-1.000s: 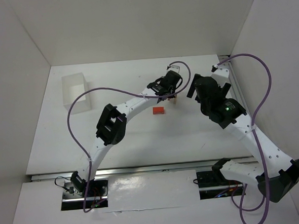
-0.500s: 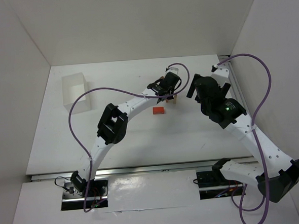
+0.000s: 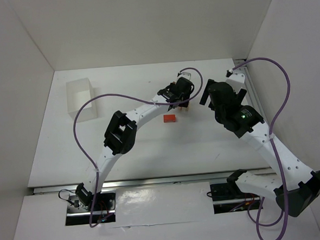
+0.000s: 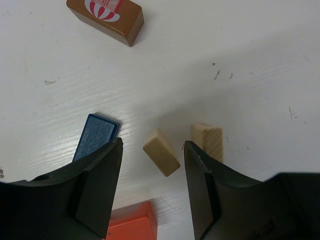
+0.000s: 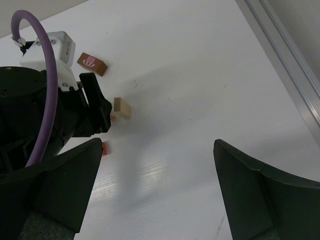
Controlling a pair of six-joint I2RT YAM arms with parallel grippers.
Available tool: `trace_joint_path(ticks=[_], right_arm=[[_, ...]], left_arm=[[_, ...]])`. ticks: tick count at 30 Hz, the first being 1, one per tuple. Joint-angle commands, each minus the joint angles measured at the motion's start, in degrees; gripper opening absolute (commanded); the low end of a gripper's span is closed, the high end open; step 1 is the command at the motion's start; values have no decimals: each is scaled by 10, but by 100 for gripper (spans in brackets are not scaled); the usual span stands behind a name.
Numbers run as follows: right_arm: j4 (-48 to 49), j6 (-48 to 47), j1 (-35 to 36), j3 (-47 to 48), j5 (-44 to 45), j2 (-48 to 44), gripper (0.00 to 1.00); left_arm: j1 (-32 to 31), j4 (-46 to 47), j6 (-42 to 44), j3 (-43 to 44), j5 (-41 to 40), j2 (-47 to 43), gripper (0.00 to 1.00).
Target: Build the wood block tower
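In the left wrist view my left gripper [image 4: 152,145] is open, low over the table, with its fingers on either side of a small pale wood block [image 4: 161,152] and not touching it. A second pale block [image 4: 208,141] lies just outside the right finger. A blue block [image 4: 96,136] lies by the left finger, an orange-red block [image 4: 131,224] lies below the jaws, and a brown block [image 4: 105,17] with a red and white emblem lies farther off. In the top view the left gripper [image 3: 181,101] hides most of the blocks. My right gripper [image 5: 157,145] is open and empty above the table.
A translucent white tub [image 3: 80,97] stands at the far left. The orange-red block [image 3: 169,118] lies just below the left gripper in the top view. The right arm's head [image 3: 224,100] hovers close to the right of the blocks. A metal rail [image 5: 280,45] runs along the right wall.
The left gripper has shifted very slightly over the pale blocks. The right arm and the blocks have not visibly moved.
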Motion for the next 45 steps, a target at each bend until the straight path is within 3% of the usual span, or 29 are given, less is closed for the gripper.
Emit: trace_joint_path(ticks=[1,15,23,26,31,36,45], right_arm=[[-3,1,-4,2,2,0,99],[3,1,-4,2,-19,10,99],[8,1,-4,-3,-25,15,99],[8,1,-4,-3,-30,15,99],[13,1,-4,-3,-30,15,99],[18,1,-9,-8,-41,21,99],[24,-4,-9,-8,-53,31,99]], left_arm=[[2,6,11,-4,0,-17,65],[14,-5,11,-57,-38,-122,78],[45,0,2,-114,32,-178,80],[67,-17,7,-108,56,-168,78],[111,-74,51,-64,181,-105,80],[111,-85,85,-64,194,-76,88],[111,-97,91,-44,224,-19,86]])
